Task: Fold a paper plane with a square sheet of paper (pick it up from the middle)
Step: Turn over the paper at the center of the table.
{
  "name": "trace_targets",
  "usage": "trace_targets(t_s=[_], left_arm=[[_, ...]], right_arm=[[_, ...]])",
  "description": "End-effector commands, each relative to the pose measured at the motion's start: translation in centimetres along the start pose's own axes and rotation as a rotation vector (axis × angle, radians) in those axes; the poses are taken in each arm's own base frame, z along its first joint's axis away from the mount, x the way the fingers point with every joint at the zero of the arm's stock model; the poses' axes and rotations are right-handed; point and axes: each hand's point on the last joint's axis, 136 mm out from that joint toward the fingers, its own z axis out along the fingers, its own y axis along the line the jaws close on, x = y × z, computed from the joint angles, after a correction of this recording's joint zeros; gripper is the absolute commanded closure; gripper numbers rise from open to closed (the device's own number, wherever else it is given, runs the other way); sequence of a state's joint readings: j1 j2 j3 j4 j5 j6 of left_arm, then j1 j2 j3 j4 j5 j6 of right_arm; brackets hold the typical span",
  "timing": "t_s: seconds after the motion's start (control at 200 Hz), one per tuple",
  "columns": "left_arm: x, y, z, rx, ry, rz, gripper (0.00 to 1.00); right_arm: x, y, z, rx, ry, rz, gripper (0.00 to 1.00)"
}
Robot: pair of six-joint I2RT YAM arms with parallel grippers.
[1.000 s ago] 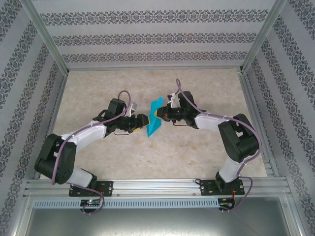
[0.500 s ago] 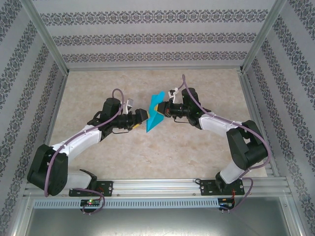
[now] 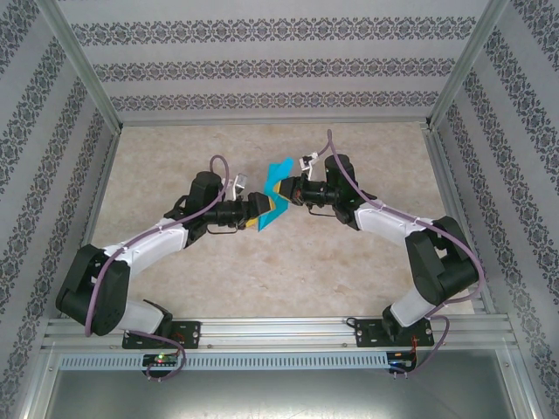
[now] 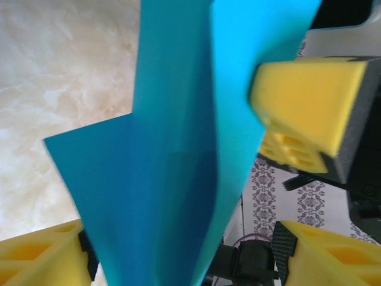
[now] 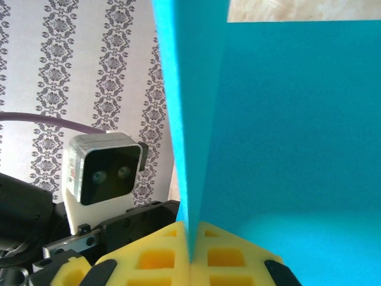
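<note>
above the middle of the table (image 3: 349, 271), the square sheet of paper (image 3: 276, 194), already creased into a narrower teal shape, hangs clear of the surface between two arms that meet tip to tip. its long axis runs from the far side toward the near side, crosswise to the line joining the claws. the right gripper (image 3: 285, 189) pinches one edge, its yellow pads (image 5: 166, 259) pressed together on the paper in the right wrist view. the left gripper (image 3: 258, 212) faces it from the other side with its jaws apart, the sheet standing in the gap between its fingers (image 4: 36, 256), so a closing there would likely land on the fold's lower part. both wrist views cut the sheet off at their edges; whether a left finger touches it cannot be told, and the folds' full outline is hard to read.
</note>
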State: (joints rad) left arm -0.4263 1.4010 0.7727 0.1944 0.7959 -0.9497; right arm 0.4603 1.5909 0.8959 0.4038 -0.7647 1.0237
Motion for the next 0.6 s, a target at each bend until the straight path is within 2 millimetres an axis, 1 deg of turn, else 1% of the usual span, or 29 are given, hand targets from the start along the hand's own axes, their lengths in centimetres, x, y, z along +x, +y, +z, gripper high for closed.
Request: trace_targets(t_s=[0.0,0.15,0.325,0.5,0.595], left_arm=[[-0.86,-3.09,-0.09,0.072,-0.004,0.074,0.28],[-0.59,-2.93,0.1,0.07,0.017,0.07,0.42],[-0.41,-2.46,0.38,0.049,0.042,0.07,0.52],[-0.47,-2.48,0.31,0.039,0.044,0.076,0.56],[-0.46,-2.13,0.26,0.02,0.044,0.079,0.59]], right_arm=[[-0.29,1.04,-0.66,-0.03,-0.023,-0.028,0.99],[-0.26,0.6,-0.57,-0.026,-0.021,-0.02,0.98],[-0.29,0.6,-0.48,-0.034,-0.02,-0.016,0.97],[-0.27,0.32,-0.7,-0.031,-0.025,-0.015,0.97],[-0.22,0.28,-0.87,-0.032,-0.024,-0.014,0.96]])
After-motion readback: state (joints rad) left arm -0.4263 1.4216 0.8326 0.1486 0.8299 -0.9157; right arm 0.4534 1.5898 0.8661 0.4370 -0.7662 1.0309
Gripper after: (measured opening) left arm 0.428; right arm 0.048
